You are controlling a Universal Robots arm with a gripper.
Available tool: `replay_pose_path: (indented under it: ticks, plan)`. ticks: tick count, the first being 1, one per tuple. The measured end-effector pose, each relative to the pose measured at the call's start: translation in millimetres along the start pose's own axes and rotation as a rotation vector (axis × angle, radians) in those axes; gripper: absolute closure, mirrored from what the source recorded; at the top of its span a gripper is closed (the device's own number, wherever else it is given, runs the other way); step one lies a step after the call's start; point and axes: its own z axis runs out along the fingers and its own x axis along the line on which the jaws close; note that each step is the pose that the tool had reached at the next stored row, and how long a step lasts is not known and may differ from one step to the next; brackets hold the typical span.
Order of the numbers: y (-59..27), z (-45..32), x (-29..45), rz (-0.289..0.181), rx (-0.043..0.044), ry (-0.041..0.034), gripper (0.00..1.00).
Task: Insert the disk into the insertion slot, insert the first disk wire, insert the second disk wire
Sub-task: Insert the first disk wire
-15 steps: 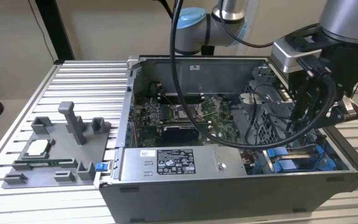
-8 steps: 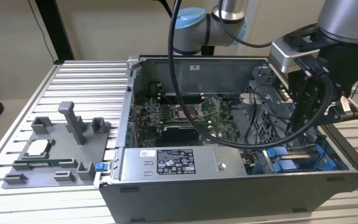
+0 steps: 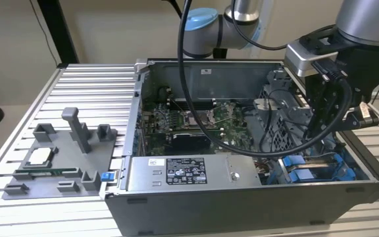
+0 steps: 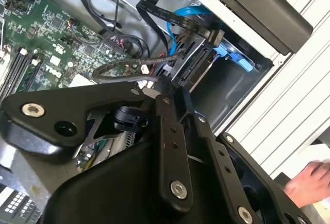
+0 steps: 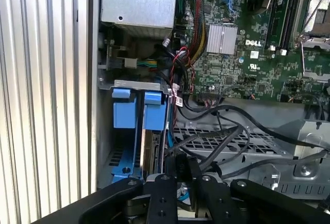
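Exterior view overlooks the computer case (image 3: 242, 205); both wrist views peer inside.

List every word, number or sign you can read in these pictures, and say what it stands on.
White label on the power-supply box: print too small to read.
Small sticker on the case wall: too small to read.
White lettering on the motherboard: a maker's mark only; the rest is too small.
White tag on the wires: blurred.

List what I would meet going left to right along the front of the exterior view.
Grey plastic fixture tray with upright posts → small blue plastic part at the case corner → grey metal power-supply box with a white sticker → insertion slot with blue plastic rails.
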Motion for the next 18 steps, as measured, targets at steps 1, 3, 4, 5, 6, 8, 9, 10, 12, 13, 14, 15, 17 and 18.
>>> replay_pose_path:
  ticks: [1, 3, 4, 5, 6, 8, 9, 10, 12, 13, 14, 15, 17, 18]
  plan:
    - [0.0, 0.0, 0.0, 0.000, 0.0000, 0.0000, 1.00]
    - [0.0, 0.0, 0.0, 0.000, 0.0001, 0.0001, 1.00]
    - [0.0, 0.0, 0.0, 0.000, 0.0001, 0.0000, 1.00]
    - [0.0, 0.1, 0.0, 0.000, 0.0001, 0.0001, 1.00]
    - [0.1, 0.3, 0.0, 0.000, 0.0001, 0.0001, 1.00]
    - [0.2, 0.5, 1.1, 0.000, -0.0003, 0.0002, 1.00]
    - [0.1, 0.8, 2.8, 0.000, -0.0012, 0.0000, 1.00]
    - [0.0, 1.1, 4.9, 0.000, -0.0028, 0.0000, 1.00]
    - [-1.0, 1.9, 10.7, 0.001, -0.0079, -0.0004, 1.00]
    - [-1.7, 2.5, 14.0, 0.001, -0.0108, -0.0007, 1.00]
    - [-2.4, 3.0, 16.8, 0.001, -0.0134, -0.0009, 1.00]
    - [-3.2, 3.7, 19.8, 0.001, -0.0160, -0.0014, 1.00]
    - [-5.0, 5.3, 25.9, 0.002, -0.0218, -0.0024, 1.00]
    - [-6.0, 6.2, 28.9, 0.002, -0.0247, -0.0029, 1.00]
